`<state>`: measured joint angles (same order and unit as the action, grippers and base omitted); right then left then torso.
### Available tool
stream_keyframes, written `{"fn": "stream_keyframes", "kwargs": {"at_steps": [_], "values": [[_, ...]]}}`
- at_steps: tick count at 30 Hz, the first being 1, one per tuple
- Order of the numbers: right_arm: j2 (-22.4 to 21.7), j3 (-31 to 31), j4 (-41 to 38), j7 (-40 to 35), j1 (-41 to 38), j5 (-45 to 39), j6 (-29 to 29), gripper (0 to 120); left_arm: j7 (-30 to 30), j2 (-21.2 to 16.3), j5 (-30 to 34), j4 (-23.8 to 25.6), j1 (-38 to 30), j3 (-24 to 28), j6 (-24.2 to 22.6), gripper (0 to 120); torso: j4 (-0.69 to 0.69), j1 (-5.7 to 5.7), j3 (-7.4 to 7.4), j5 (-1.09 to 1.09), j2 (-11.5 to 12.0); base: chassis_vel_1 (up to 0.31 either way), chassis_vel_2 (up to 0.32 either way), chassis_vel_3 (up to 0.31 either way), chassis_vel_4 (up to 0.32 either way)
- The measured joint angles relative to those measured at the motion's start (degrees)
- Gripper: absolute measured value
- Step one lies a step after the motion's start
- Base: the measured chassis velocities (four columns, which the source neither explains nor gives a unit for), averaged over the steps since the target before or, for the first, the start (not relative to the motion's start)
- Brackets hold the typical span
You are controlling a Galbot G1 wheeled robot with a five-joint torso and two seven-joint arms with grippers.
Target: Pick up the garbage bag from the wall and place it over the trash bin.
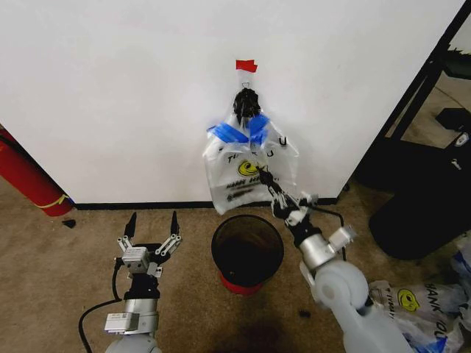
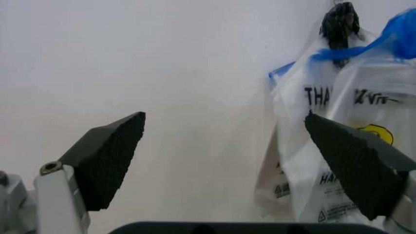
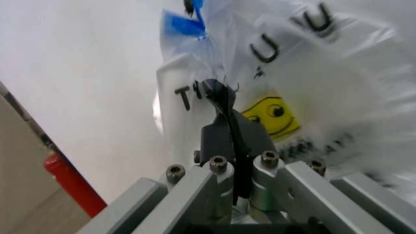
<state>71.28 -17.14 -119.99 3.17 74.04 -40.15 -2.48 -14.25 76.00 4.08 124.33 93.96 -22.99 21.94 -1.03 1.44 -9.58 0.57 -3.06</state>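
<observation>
Left gripper high over the carpet, idle, jaws spread wide with nothing between them; bare carpet around it and plain wall ahead. Trash bin sits just to its right, between the two arms, upright on its red base; the inside looks dark, contents cannot be made out. Right gripper reaches forward above the bin's far rim, fingers pressed together on a fold of the garbage bag at its lower front. Bag hangs flat against the wall, straight beyond the bin, its dark knotted top under a red tape mark. Legible in the wrist views: "THA", "U", a yellow smiley. Black baseboard runs below. Red cylinder far left of the left gripper; dark furniture crowds the right.
</observation>
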Motion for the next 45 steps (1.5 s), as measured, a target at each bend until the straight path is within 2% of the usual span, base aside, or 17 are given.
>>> {"fn": "stream_keyframes", "kwargs": {"at_steps": [6, 16, 20, 22, 35, 45], "values": [[0.0, -2.6, -2.8, 1.0, 9.6, 8.5, 6.4, 0, 0.1, -0.5, 0.8, 0.6, 0.0, 0.1, 0.3, 97, 0.0, 0.0, 0.0, 0.0, 0.0, 0.0, 0.0, 0.0, 0.0], [1.7, -3.9, -5.9, 3.6, 19.8, 17.6, 13.5, 0, 0.1, -0.9, 1.1, 1.2, 0.0, 0.4, 0.3, 97, -0.01, 0.0, 0.0, 0.01, 0.0, 0.0, 0.0, 0.0, 0.0], [2.9, -4.7, -5.2, 5.2, 25.4, 22.7, 18.9, 0, 0.2, -1.2, 1.1, 2.0, 0.7, 0.3, 0.6, 97, -0.01, 0.0, 0.0, 0.0, 0.0, 0.0, 0.0, 0.0, 0.0], [3.0, -4.8, -5.0, 5.5, 26.1, 23.3, 19.8, 0, 0.2, -1.1, 1.1, 2.1, 0.9, 0.2, 0.7, 97, -0.01, 0.0, 0.0, 0.0, 0.0, 0.0, 0.0, 0.0, 0.0], [4.3, -6.7, 0.4, 7.2, 32.7, 31.2, 35.0, 0, 0.0, 0.4, 0.4, 3.1, 2.7, -0.7, 1.2, 97, 0.0, 0.0, 0.0, 0.0, 0.0, 0.0, 0.0, 0.0, 0.0], [4.4, -7.4, 4.1, 5.7, 35.6, 35.9, 42.8, 0, 0.0, 0.7, 0.3, 3.0, 2.9, -1.1, 1.1, 97, 0.0, 0.0, -0.01, 0.0, 0.0, 0.0, 0.0, 0.0, 0.0]]}}
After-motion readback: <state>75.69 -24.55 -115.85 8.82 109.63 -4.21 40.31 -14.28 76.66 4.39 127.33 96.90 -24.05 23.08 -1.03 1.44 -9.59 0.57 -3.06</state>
